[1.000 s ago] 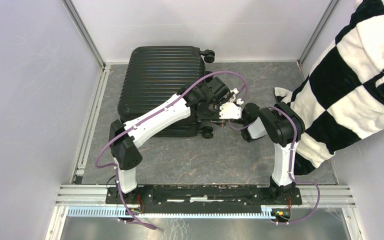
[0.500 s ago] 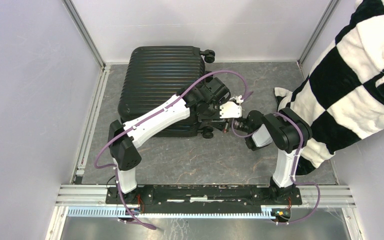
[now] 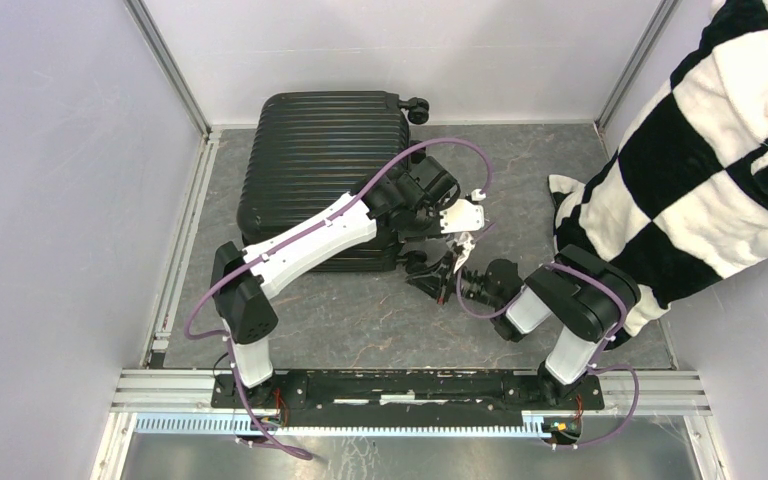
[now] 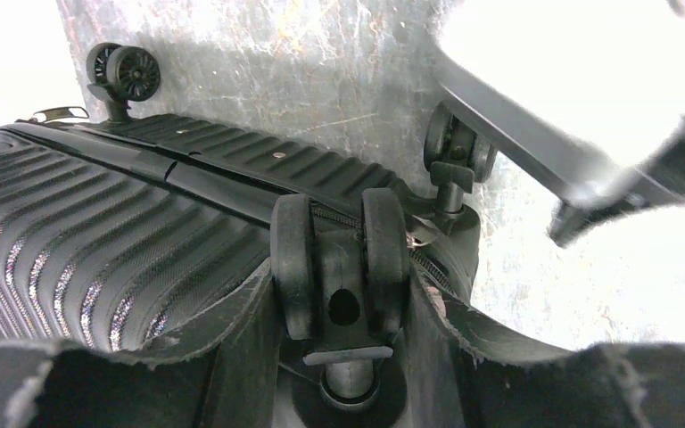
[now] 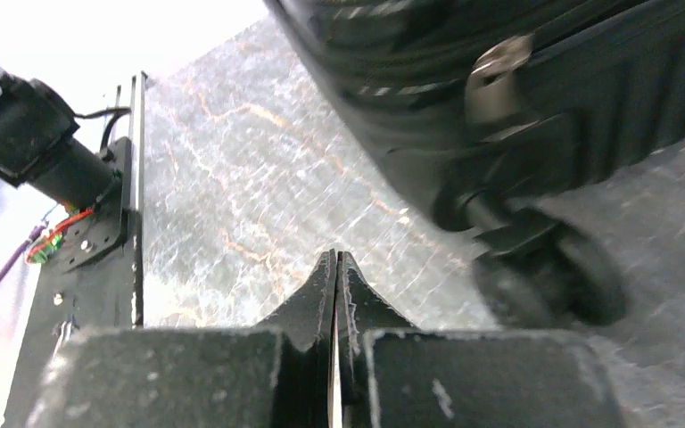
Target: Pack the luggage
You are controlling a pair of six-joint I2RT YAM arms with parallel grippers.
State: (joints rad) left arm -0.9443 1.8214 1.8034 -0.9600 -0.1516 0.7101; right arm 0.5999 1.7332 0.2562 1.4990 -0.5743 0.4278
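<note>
From above, a grey marbled table [image 3: 360,320] sits inside pale walls [image 3: 60,200], with a metal rail [image 3: 410,385] along the 6 o'clock edge. There are two arms. The left arm [image 3: 310,240] slants over the one piece of luggage [image 3: 315,160], which lies flat and closed toward 11 o'clock. The right arm [image 3: 575,300] folds low, with its tip near the case's 5 o'clock corner. One black-and-white chequered cloth [image 3: 700,150] hangs in from 2 o'clock.

In the left wrist view, the left gripper [image 4: 339,294] has its fingers [image 4: 232,357] set against both sides of a twin caster wheel [image 4: 379,241], clasping it. Four casters show here: the held one, one at 1 o'clock, one at 11 o'clock, and a fourth cut off by the 9 o'clock edge. Ribbed shell fills the 8 o'clock side, with bright marbled surface beyond.

In the right wrist view, the right gripper [image 5: 335,259] has its fingers [image 5: 308,312] pressed tip to tip with nothing between them, above bare marbled table. The blurred corner of the case, with one caster, is at 2 o'clock. One arm base stands at 9 o'clock.
</note>
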